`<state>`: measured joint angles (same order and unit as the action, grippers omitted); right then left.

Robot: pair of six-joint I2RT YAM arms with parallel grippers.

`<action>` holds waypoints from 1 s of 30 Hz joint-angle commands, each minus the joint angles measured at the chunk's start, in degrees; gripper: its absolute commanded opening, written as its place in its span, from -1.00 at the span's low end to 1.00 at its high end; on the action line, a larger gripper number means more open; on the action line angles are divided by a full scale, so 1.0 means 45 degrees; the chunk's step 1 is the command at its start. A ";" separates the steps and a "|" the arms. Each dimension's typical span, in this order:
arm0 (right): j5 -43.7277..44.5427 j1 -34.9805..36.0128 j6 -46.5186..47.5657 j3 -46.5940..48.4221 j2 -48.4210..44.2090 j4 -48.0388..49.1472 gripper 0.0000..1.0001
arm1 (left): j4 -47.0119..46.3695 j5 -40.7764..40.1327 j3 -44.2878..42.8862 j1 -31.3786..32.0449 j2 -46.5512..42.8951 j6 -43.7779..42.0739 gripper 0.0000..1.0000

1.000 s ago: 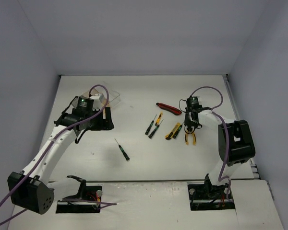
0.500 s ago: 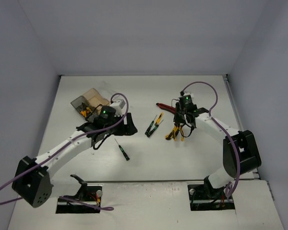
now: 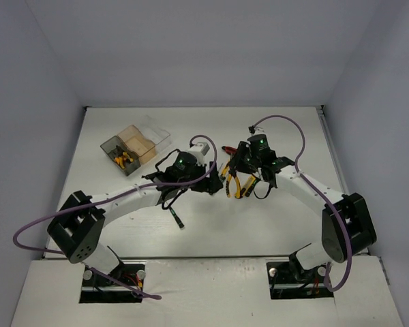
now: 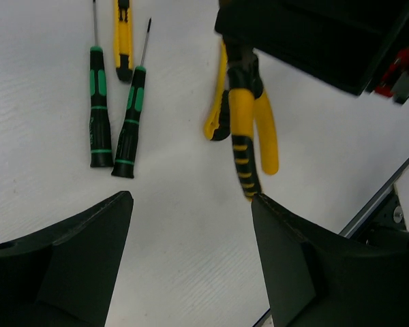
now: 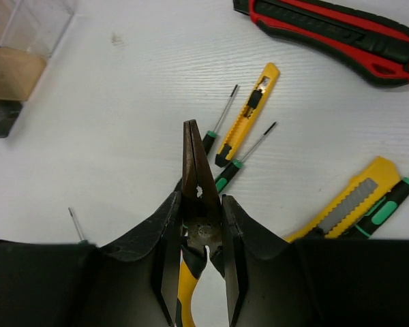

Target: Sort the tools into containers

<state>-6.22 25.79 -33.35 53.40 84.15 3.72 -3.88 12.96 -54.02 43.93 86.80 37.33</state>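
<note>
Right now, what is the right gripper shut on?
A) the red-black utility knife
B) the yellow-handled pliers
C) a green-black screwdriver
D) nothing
B: in the right wrist view the right gripper clamps the yellow-handled pliers near their pivot, nose pointing forward, while the red-black utility knife lies apart on the table.

A white table (image 3: 204,126) with a faint woodgrain texture (clearest in the wrist views) stands enclosed by three bare, pale lavender-grey walls (image 3: 204,54) under soft, even light casting faint shadows.
</note>
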 commanded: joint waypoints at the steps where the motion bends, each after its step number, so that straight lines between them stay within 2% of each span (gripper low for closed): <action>1: -0.0592 0.0340 -0.0995 0.0011 -0.0858 0.1453 -1.00 | -0.1518 -0.0310 -0.1252 0.0290 0.0063 0.0303 0.35; 22: -0.1371 0.0864 -0.2682 -0.0955 -0.1585 0.3211 -1.00 | -0.1709 -0.0347 -0.2091 0.0595 0.1570 0.1144 0.31; 30: -0.1297 0.0929 -0.3152 -0.1163 -0.1712 0.3575 -1.00 | -0.1794 -0.0461 -0.2028 0.0752 0.1652 0.1372 -0.02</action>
<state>-10.95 29.01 -44.90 47.63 79.92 13.12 -7.65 11.46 -59.87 46.35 95.34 42.16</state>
